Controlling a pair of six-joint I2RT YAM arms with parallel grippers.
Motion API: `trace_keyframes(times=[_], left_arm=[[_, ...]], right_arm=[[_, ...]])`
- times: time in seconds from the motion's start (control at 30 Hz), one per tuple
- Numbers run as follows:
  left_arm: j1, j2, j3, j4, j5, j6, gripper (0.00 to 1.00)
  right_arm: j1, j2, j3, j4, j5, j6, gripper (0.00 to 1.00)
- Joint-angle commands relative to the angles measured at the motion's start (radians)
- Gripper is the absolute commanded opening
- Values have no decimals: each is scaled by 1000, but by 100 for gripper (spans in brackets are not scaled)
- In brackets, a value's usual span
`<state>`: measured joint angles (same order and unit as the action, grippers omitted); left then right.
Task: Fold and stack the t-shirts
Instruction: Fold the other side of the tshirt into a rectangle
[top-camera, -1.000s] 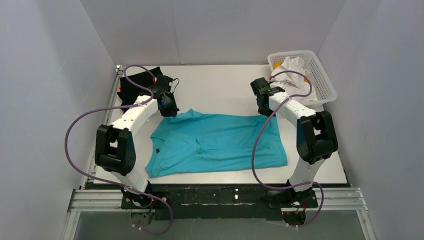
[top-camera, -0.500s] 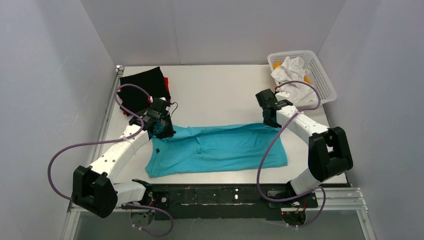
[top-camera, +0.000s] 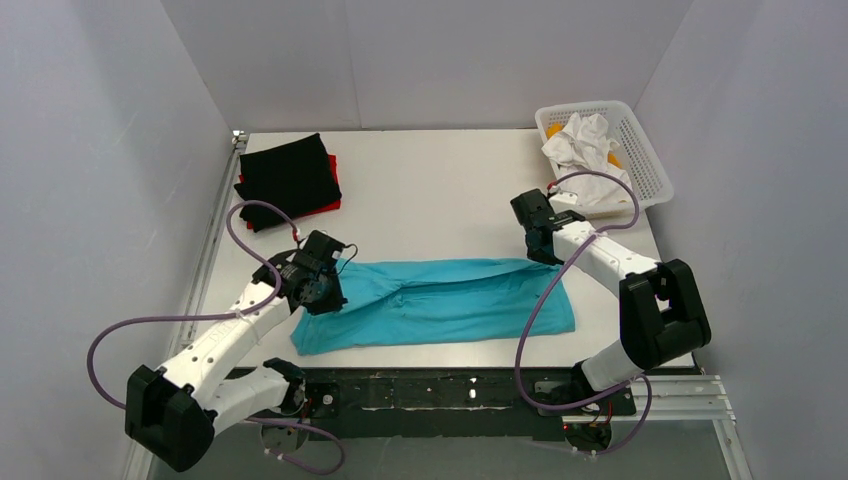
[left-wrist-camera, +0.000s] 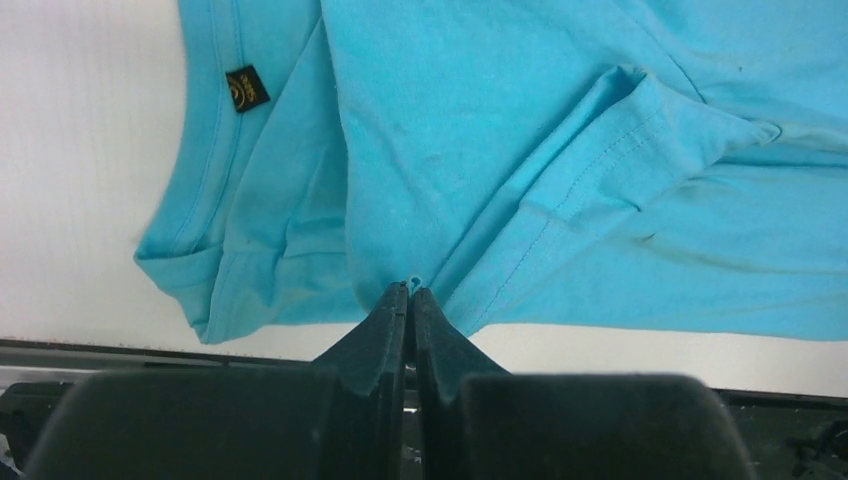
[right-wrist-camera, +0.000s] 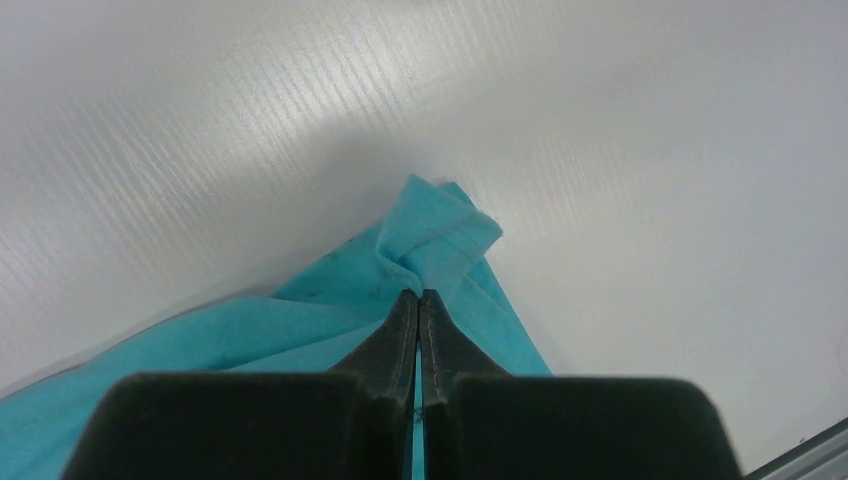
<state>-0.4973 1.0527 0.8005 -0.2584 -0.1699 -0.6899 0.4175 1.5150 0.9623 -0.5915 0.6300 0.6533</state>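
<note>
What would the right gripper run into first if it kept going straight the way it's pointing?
The right gripper is shut on a bunched corner of the turquoise t-shirt, so that fabric comes first. Beyond it, the wrist view shows only white table, probably met next; depth is unclear.

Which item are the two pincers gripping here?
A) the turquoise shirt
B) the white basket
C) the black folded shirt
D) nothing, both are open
A: both wrist views show the left pincer and right pincer each closed on a pinch of the turquoise shirt.
</note>
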Motion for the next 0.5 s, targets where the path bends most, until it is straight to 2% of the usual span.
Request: trace_keyframes(times=[0.0, 0.1, 0.17, 0.2, 0.23, 0.33, 0.37, 0.4, 0.43, 0.47], left_arm=[[-20, -66, -66, -160, -5, -54, 3], [-30, -86, -115, -166, 24, -81, 14], [-33, -92, -143, -182, 39, -100, 24], [-35, -98, -152, -197, 43, -108, 32], [-35, -108, -156, -218, 46, -114, 46], [-37, -164, -143, -276, 60, -100, 64], [-37, -185, -129, -288, 70, -87, 72], [-37, -201, -114, -295, 82, -68, 87], [-36, -208, -94, -297, 104, -49, 97], [-36, -205, -71, -296, 126, -28, 98]], right_arm=[[5, -33, -20, 18, 49, 7, 3], [6, -43, -40, 1, 56, 33, 11], [5, -49, -56, -25, 65, 63, 29], [6, -57, -59, -52, 79, 105, 40], [5, -65, -60, -74, 85, 137, 46], [5, -118, -35, -145, 77, 165, 60], [5, -134, -24, -195, 93, 188, 67], [5, -152, -13, -242, 116, 219, 73], [4, -173, -7, -291, 138, 261, 77], [5, -198, -7, -339, 160, 309, 78]])
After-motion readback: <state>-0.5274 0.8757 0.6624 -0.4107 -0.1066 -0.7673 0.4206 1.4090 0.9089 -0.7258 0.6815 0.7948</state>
